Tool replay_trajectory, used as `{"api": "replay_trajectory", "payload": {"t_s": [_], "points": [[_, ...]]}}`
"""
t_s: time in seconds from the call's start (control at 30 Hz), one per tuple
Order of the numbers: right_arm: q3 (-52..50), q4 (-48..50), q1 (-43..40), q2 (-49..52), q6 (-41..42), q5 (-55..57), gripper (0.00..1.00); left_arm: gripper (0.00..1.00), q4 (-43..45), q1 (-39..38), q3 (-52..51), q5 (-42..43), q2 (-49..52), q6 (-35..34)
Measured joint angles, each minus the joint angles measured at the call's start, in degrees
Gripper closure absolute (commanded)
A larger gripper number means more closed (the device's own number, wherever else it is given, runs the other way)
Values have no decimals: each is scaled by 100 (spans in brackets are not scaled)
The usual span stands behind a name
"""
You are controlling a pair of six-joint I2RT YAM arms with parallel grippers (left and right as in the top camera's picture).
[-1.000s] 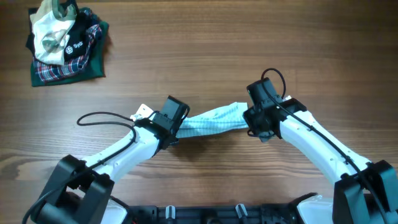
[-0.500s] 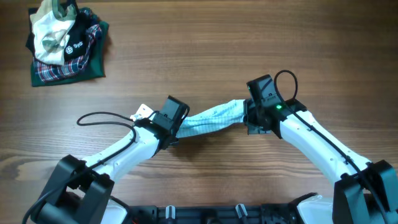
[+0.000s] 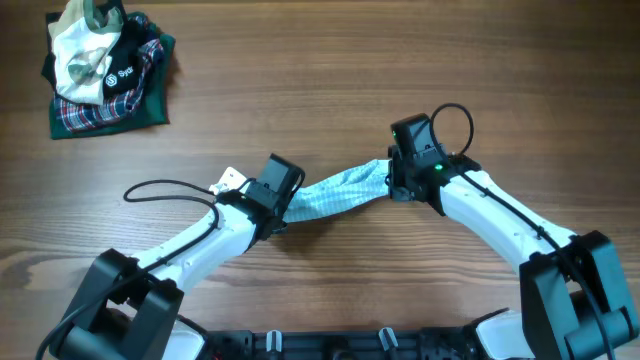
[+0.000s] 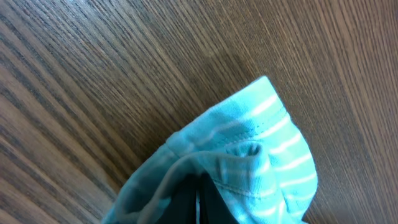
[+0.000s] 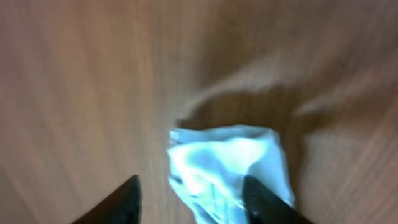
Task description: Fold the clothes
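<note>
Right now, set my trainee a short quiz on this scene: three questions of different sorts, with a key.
1. True or false: the pale checked garment lies folded flat on the table.
2. Where does the pile of other clothes sit in the overhead view?
A. far corner on the robot's left
B. between the two arms
C. beside the right arm
3. Fill in: in its wrist view, the left gripper is ___ on the garment.

Key
1. False: it is bunched into a rumpled strip.
2. A
3. shut
</note>
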Motion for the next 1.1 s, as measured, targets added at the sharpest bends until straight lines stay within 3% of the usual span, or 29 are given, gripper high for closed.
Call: {"api": "replay_trajectory", "payload": {"t_s": [0.1,0.2,0.37,0.43,0.47,0.5,0.6,0.67,0.87,1.1], "points": [[2,472,-109,0,-1447,317,8,96,0,0,0,0,0,0],[2,474,-177,0,-3348,411,1,96,-4,0,0,0,0,0],[2,214,-376,-323,-6522,-435,0,94,-4,0,0,-2,0,0],[2,129,-459,-562,-7160,-918,4,87,-7,9,0,0,0,0],[2,81,-503,-629,-7359,-1128,9,82,-26,22,0,0,-2,4],[4,22,-570,-675,-7678,-1460,20,73,-120,63,15,-2,-37,0],[4,-214,-693,-678,-8199,-1980,39,48,-271,201,4,9,-214,210],[4,-310,-702,-678,-8373,-2149,45,36,-310,286,-11,70,-525,535],[4,-686,-702,-678,-8640,-2328,50,8,-560,367,-11,269,-1488,1062],[-13,-752,-710,-678,-8682,-2531,44,13,-1134,796,-11,719,-1561,1176]]}}
